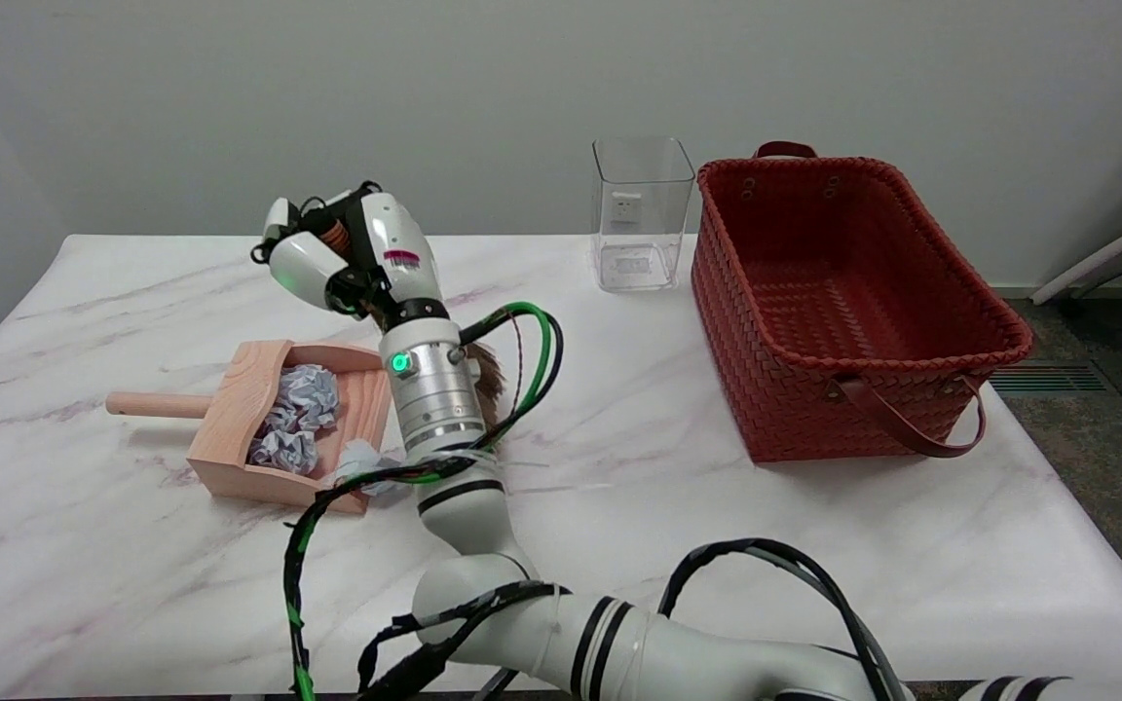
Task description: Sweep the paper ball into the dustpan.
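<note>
A light wooden dustpan (235, 414) lies on the marble table at the left, its round handle (152, 404) pointing left. Crumpled paper balls lie inside it, one near the back (306, 394) and one lower down (283, 453). Another crumpled scrap (358, 461) sits at the pan's open right edge, partly hidden by my forearm. My right hand (352, 248) is raised above the pan's far side, its fingers curled around the brownish handle of a brush. The brush's dark bristles (490, 382) show behind my wrist, to the right of the pan.
A red woven basket (912, 389) with brown strap handles stands at the right. A clear plastic container (641, 214) stands to the left of it near the back edge. My right arm's cables (532, 350) loop beside the wrist.
</note>
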You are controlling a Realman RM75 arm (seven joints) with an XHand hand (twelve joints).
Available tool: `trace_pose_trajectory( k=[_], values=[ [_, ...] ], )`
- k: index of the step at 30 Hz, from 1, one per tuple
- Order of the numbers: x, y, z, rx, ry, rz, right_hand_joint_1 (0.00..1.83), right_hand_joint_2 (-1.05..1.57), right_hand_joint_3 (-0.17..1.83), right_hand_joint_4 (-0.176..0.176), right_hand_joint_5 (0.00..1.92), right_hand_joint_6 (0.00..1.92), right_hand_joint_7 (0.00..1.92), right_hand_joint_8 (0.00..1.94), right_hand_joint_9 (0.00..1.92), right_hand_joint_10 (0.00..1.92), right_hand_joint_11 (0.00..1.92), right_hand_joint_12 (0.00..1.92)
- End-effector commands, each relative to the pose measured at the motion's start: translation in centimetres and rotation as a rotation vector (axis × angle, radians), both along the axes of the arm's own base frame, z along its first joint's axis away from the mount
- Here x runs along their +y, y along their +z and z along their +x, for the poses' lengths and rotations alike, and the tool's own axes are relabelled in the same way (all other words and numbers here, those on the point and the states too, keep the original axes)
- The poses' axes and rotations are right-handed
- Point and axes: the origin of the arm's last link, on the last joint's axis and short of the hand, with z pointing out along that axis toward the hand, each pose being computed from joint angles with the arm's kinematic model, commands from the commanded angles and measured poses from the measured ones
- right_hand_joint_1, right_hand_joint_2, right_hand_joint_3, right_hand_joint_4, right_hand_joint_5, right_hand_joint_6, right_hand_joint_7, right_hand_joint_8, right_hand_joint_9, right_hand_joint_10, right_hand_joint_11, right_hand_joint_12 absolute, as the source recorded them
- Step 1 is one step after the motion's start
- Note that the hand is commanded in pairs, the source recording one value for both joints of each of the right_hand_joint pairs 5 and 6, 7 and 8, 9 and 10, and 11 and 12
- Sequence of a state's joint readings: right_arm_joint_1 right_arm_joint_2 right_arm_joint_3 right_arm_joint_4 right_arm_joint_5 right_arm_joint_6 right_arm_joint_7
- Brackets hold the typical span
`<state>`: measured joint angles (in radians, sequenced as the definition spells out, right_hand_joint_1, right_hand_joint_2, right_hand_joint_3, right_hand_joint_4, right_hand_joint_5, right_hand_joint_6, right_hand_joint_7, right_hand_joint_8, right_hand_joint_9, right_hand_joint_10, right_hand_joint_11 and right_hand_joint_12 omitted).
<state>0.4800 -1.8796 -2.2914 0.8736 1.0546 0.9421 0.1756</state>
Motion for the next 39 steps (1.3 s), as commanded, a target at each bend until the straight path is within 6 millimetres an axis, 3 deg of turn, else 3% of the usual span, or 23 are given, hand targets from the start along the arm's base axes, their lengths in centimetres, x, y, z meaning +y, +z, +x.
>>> trace_pose_trajectory(
  k=[1,7,15,24,28,33,39],
  values=[
    [1.8,-2.3,-3.8,-0.093,-0.161,0.082,0.81,1.51,1.28,0.000,1.92,1.92,1.92,1.92,1.92,1.92,1.80,1.80],
    [0.9,-3.5,-4.8,-0.171,-0.219,0.170,0.81,1.47,1.35,0.000,1.92,1.92,1.92,1.92,1.92,1.92,1.81,1.81],
    [-2.2,-4.6,-4.1,-0.164,-0.230,0.214,0.80,1.25,1.48,0.000,1.92,1.92,1.92,1.92,1.92,1.92,1.88,1.88],
    [-4.6,-5.1,-0.9,-0.192,-0.181,0.232,0.77,1.17,1.40,0.000,1.92,1.92,1.92,1.92,1.92,1.92,1.92,1.92],
    [-5.1,-5.1,-0.6,-0.306,-0.206,0.266,0.76,1.15,1.37,0.000,1.92,1.92,1.92,1.92,1.92,1.92,1.92,1.92],
    [-4.8,-5.3,-2.1,-0.557,-0.285,0.324,0.76,1.12,1.33,0.000,1.92,1.92,1.92,1.92,1.92,1.92,1.92,1.92],
    [-4.3,-5.6,-3.0,-0.715,-0.317,0.364,0.76,1.07,1.26,0.000,1.92,1.92,1.92,1.92,1.92,1.92,1.92,1.92]
  ],
)
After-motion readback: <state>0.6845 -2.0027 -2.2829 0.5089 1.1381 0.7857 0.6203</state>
